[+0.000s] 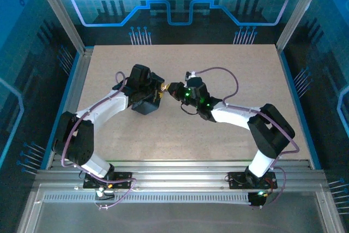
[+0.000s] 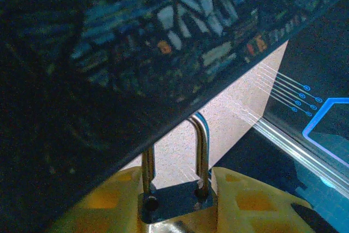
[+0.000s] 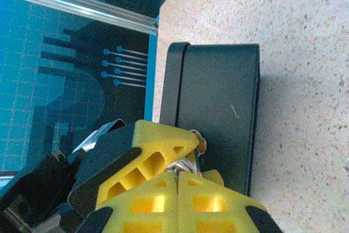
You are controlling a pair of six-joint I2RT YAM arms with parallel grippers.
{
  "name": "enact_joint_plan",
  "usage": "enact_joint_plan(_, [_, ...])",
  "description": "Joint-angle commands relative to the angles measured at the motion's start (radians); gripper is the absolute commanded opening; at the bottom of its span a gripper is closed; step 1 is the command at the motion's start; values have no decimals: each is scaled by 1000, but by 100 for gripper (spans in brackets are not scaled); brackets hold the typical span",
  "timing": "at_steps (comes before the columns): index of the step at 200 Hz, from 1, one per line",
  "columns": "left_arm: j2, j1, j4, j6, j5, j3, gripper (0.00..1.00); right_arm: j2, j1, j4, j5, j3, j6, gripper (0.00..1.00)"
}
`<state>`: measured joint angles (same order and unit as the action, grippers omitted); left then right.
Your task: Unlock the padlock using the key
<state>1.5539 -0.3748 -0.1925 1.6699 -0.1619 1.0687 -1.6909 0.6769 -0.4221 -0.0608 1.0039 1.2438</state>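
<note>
Yellow fingers (image 2: 245, 200) of the left claw (image 2: 177, 184) sit right up against the left wrist camera. They are partly closed, and the body of the padlock (image 2: 173, 211) is squeezed between them. Its thin loop stands up toward 12 o'clock and goes behind the dark blue box (image 2: 109, 53). So the lock's long way runs from 6 to 12 in that view.

Seen from above, the left claw and the right claw (image 1: 173, 90) are nose to nose in the middle of the table (image 1: 229, 58). The padlock lies at 9 o'clock from the right claw, just beside its tips.

The right claw is pinched fully closed. In its own wrist view a small silvery bit pokes out of its tips toward 12 o'clock, and I think this is the key (image 3: 185, 165).

The right arm has the key, so I think it must push toward 9 o'clock into the bottom of the lock. The keyhole is hidden, so I cannot tell if the key is lined up or is in it.
</note>
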Motion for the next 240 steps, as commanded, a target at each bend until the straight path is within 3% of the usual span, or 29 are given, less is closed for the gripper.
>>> enact_joint_plan(1, [-54, -2, -53, -25, -64, 8, 0, 2, -55, 89, -21, 54, -9, 12])
enact_joint_plan(58, [-60, 2, -83, -37, -60, 14, 0, 46, -122, 181, -69, 35, -80, 19])
enact_joint_plan(73, [-58, 3, -89, -38, -58, 16, 0, 49, -121, 190, -97, 54, -162, 22])
enact_joint_plan(122, [-54, 2, -107, -52, -60, 32, 0, 44, -108, 418, -279, 213, -831, 34])
enact_joint_plan(162, [-57, 2, -130, -68, -68, 37, 0, 140, -62, 446, -279, 136, -1508, 35])
enact_joint_plan(183, [-54, 3, -140, -75, -81, 39, 0, 153, -9, 393, -212, 44, -1846, 35])
enact_joint_plan(240, [-50, 7, -171, -124, -125, 63, 0, 113, 13, 191, -129, -33, -2100, 31])
